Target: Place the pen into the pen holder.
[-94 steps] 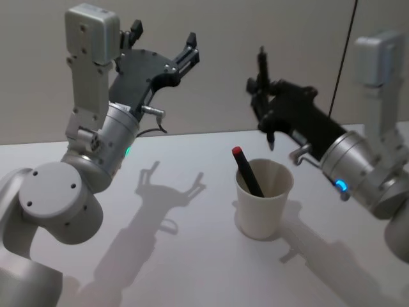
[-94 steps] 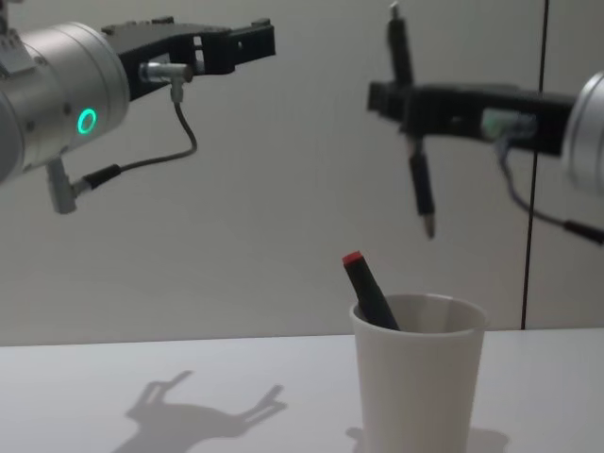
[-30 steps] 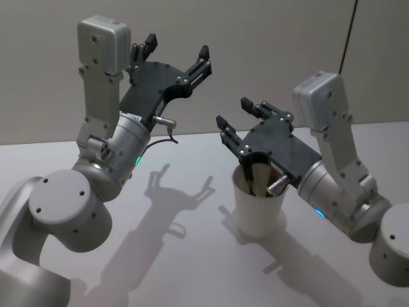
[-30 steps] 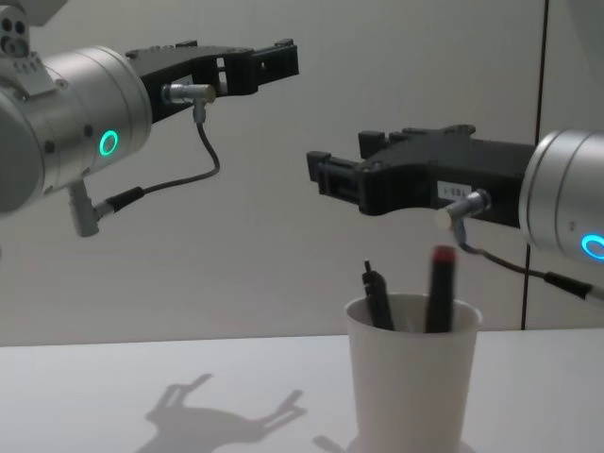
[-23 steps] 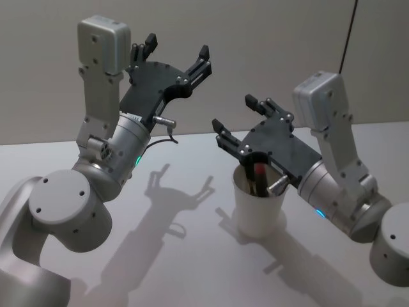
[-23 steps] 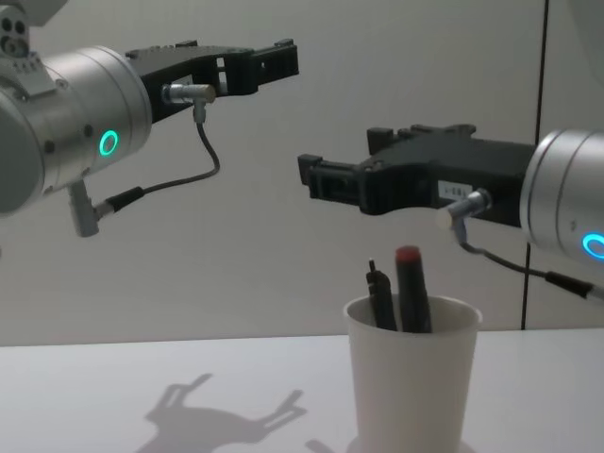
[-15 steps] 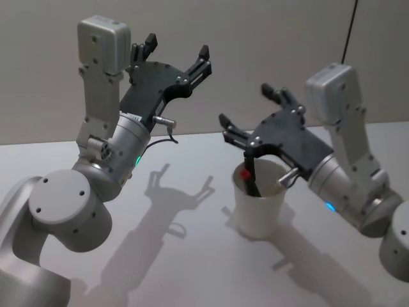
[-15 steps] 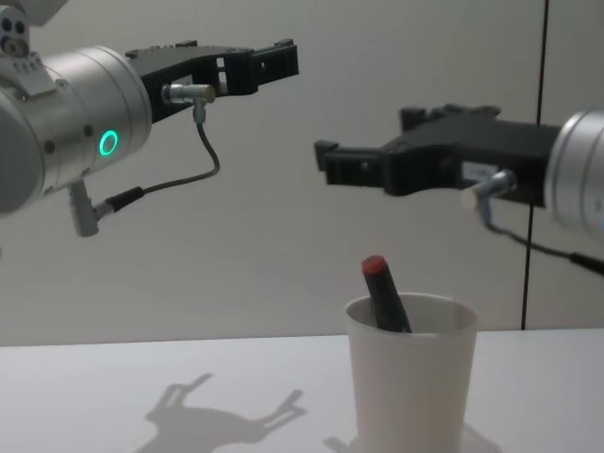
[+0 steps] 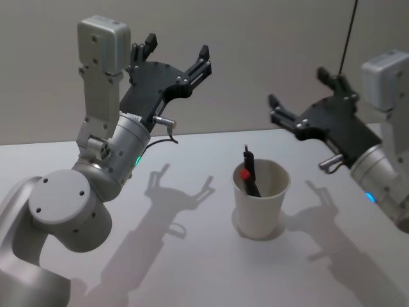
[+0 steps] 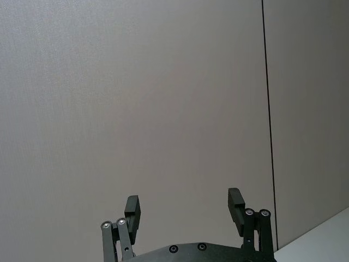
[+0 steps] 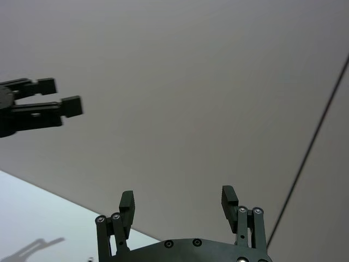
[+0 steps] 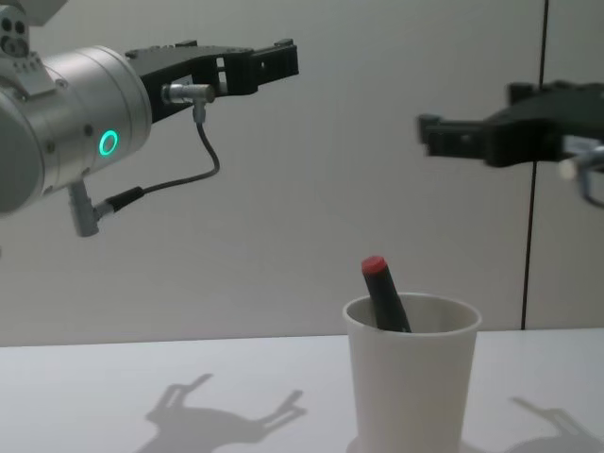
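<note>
White paper cup (image 9: 261, 199) on the bench (image 9: 192, 256) already holds the pen (image 9: 248, 171), so the right claw (image 9: 305, 105), spread empty up beside it, should pull clear without nudging the rim, while the left claw (image 9: 174, 54) hangs open.

Matt white paper pen holder (image 9: 261, 204); matt black tools.

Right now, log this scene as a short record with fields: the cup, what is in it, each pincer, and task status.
holder: plain white tapered paper cup, upright on the white table
contents: red-capped black pen leaning inside; a second black pen beside it in the head view
left pincer: open, empty, raised to the left of the cup
right pincer: open, empty, raised to the right of the cup, apart from it
task status: pens in the cup, nothing held
</note>
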